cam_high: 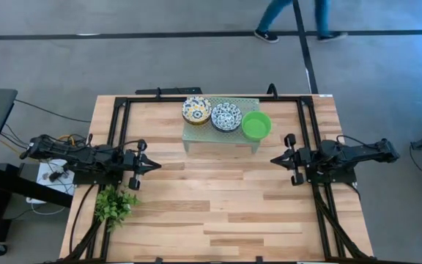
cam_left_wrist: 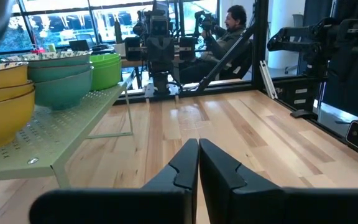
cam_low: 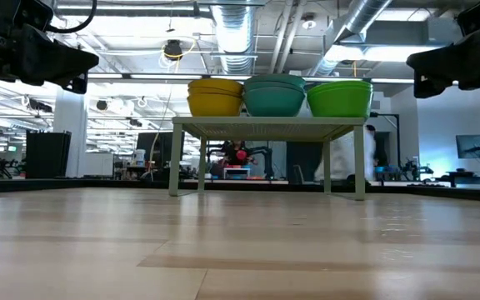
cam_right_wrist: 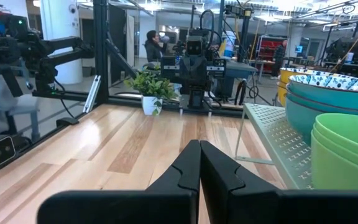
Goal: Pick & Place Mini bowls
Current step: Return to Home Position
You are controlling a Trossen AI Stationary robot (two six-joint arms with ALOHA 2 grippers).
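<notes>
Three stacks of mini bowls stand on a pale green perforated rack [cam_high: 220, 136] at the table's far middle: a yellow-sided stack with a blue floral inside [cam_high: 196, 110], a teal-sided stack with a blue floral inside [cam_high: 226, 116], and a plain green stack [cam_high: 256, 125]. The low view shows them side by side, yellow [cam_low: 215, 96], teal [cam_low: 274, 96], green [cam_low: 339, 97]. My left gripper [cam_high: 157, 166] is shut at the table's left edge, pointing level toward the right. My right gripper [cam_high: 274, 159] is shut at the right edge, pointing left. Neither touches anything.
A small leafy plant in a white pot [cam_high: 113, 204] stands near the left arm's base. The rack rests on four legs on the wooden table [cam_high: 218, 213]. A person walks on the floor beyond the far edge [cam_high: 295, 18]; another sits beyond the table [cam_left_wrist: 232, 28].
</notes>
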